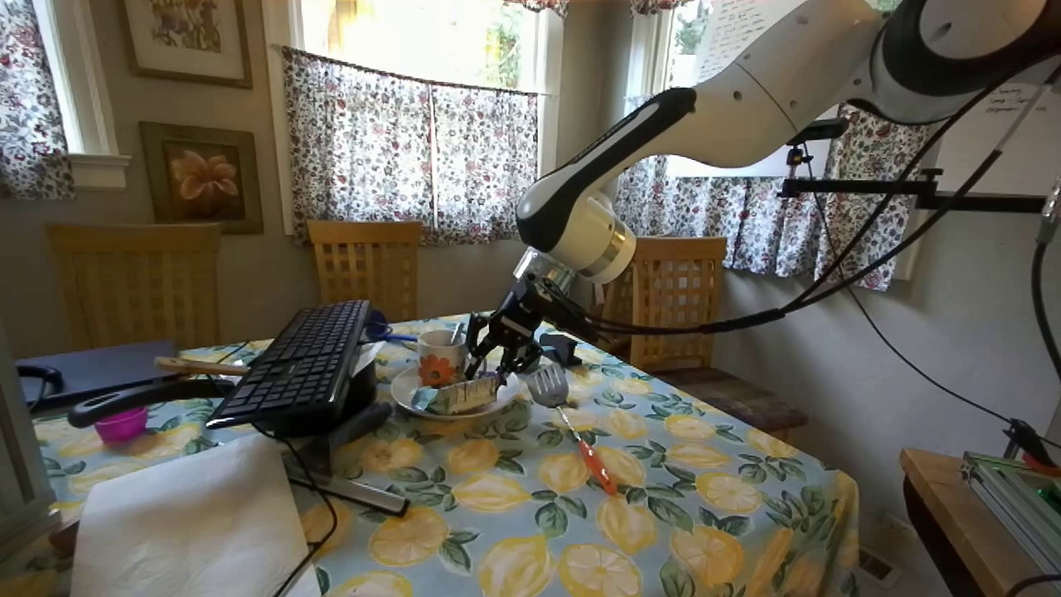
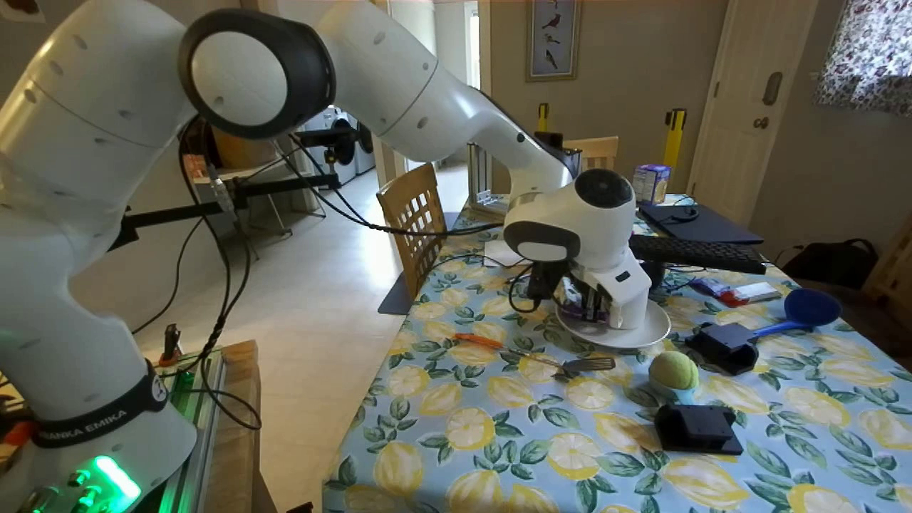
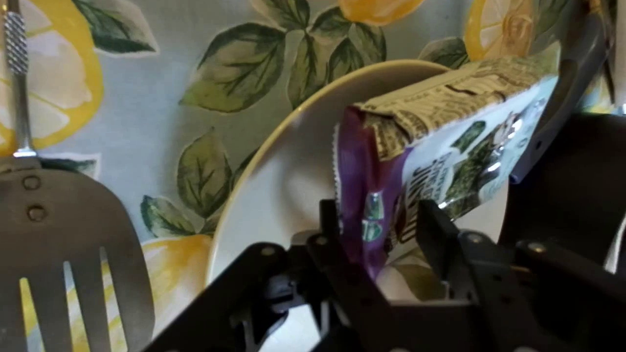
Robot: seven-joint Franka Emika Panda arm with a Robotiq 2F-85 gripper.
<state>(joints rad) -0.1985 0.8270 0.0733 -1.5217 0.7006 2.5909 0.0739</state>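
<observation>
Spread partway, the gripper (image 3: 379, 210) straddled the packet (image 3: 452, 142), its purple end part-hidden, any grip unclear; toward nine o'clock, the wrist view cut off the slotted turner (image 3: 73, 220)

Wrist view: gripper (image 3: 380, 210) is straddling one end of packet (image 3: 455, 146), packet is lying on plate (image 3: 264, 205), spatula (image 3: 68, 220) is lying left of plate. In an exterior view, mug (image 1: 442, 348) is standing just behind packet, keyboard (image 1: 298, 365) is sitting left of plate, paper (image 1: 191, 514) is lying before keyboard. In an exterior view, ladle (image 2: 812, 308) is lying right of plate, ball (image 2: 673, 369) is sitting before plate toward right, block (image 2: 700, 431) is lying before ball.
</observation>
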